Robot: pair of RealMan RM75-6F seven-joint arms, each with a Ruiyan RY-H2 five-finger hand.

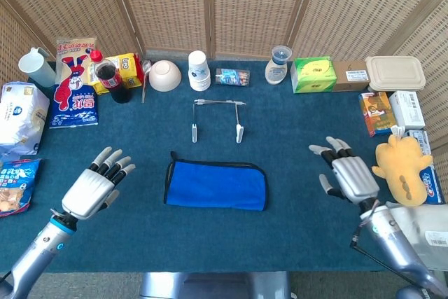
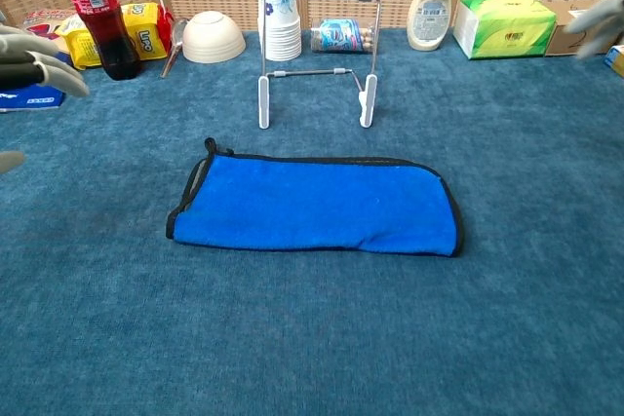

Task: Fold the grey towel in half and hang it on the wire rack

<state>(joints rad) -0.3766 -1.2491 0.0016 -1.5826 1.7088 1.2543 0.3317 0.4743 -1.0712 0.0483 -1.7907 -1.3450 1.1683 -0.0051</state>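
left hand (image 1: 89,190): silver-white back plate, dark grey fingers with pale grey tips
left wrist: black band with a blue ring, then silver-grey forearm
right hand (image 1: 348,175): same build, silver-white back plate, dark finger segments, pale tips
right wrist: silver-grey metallic forearm, thin black cable looping along it
chest view: only blurred pale fingertips at the left and right edges, dark segment visible on the left one

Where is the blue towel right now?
The towel lies flat mid-table in the head view, just in front of the wire rack, between the two open hands.
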